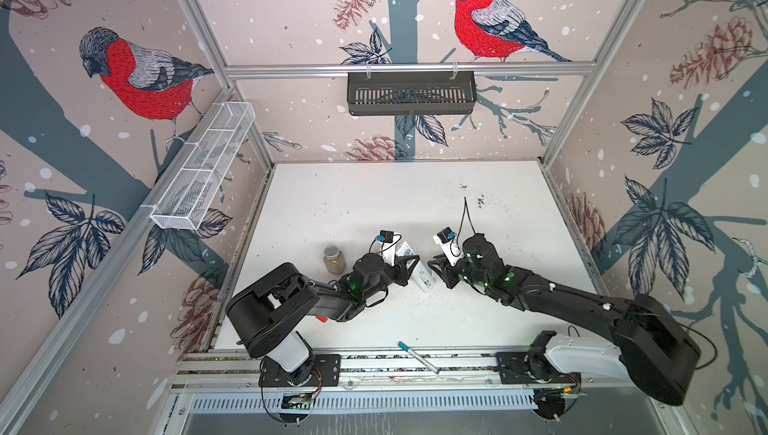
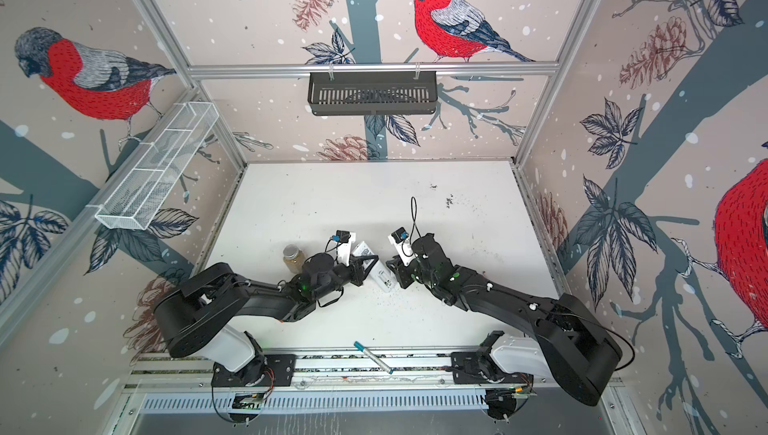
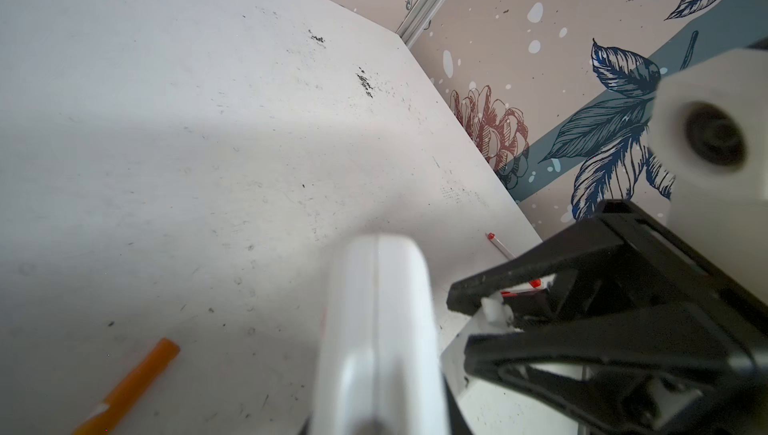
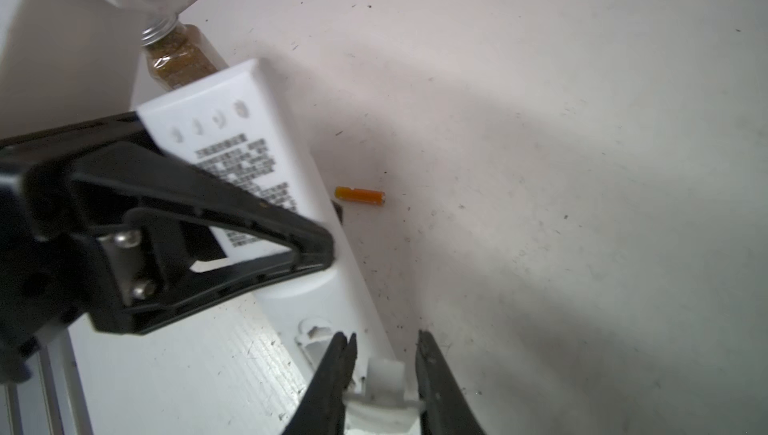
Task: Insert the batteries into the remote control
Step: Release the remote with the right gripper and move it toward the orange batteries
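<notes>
Item: remote control (image 1: 424, 278), mid-table, clamped by my left gripper (image 1: 409, 269); right gripper (image 4: 384, 354) straddling its near-end tab (image 4: 384, 372), pinching or not I cannot tell; battery (image 4: 359, 195) loose alongside; risk: a skewed tug twists it free.

Jar (image 1: 334, 259) of brown stuff, metal lid, upright on white table (image 1: 374, 204), left of middle. Teal-capped pen (image 1: 417, 357) lies slanted across front rail. Red-capped marker (image 3: 500, 246) on table near right wall. White mesh basket (image 1: 203, 167) on left wall, black basket (image 1: 410, 92) on back rail.
</notes>
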